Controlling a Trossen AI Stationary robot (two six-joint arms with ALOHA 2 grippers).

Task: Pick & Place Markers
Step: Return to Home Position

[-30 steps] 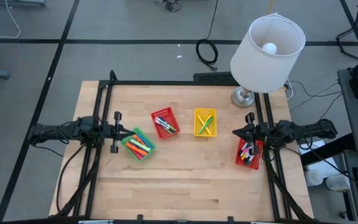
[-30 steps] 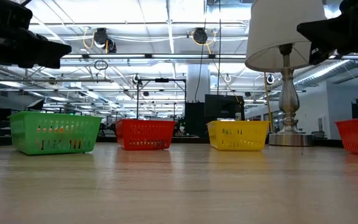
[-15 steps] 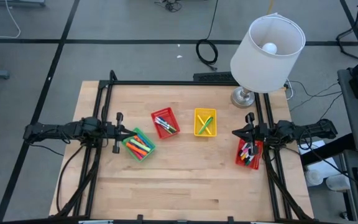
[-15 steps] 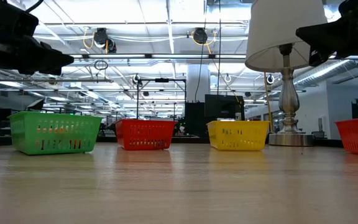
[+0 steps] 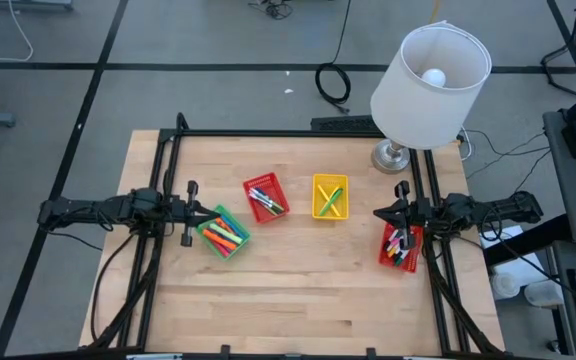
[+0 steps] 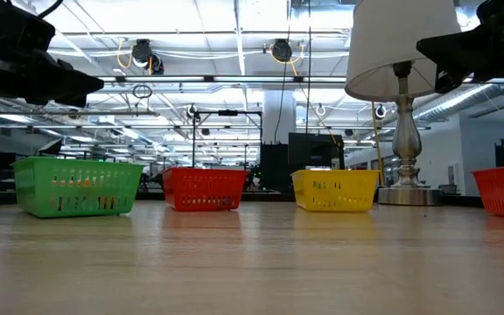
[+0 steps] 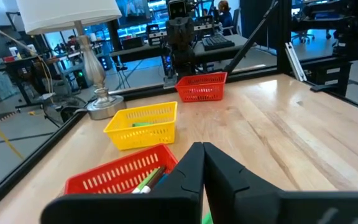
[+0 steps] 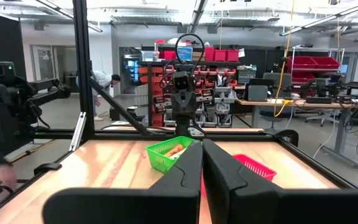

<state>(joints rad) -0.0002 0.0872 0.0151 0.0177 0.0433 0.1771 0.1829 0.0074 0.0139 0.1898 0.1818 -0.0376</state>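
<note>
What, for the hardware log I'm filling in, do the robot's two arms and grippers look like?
Both arms are slim, jointed and near-black. Seen from above, the left gripper and the right gripper each carry a short crossbar, giving a T shape. Close up, the fingers are matte black wedges that taper to narrow tips. No markings show.

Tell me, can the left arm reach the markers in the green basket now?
Probably yes: the left gripper, fingers shut, hangs beside the green basket, nothing stands between them, and the markers lie uncovered.
</note>
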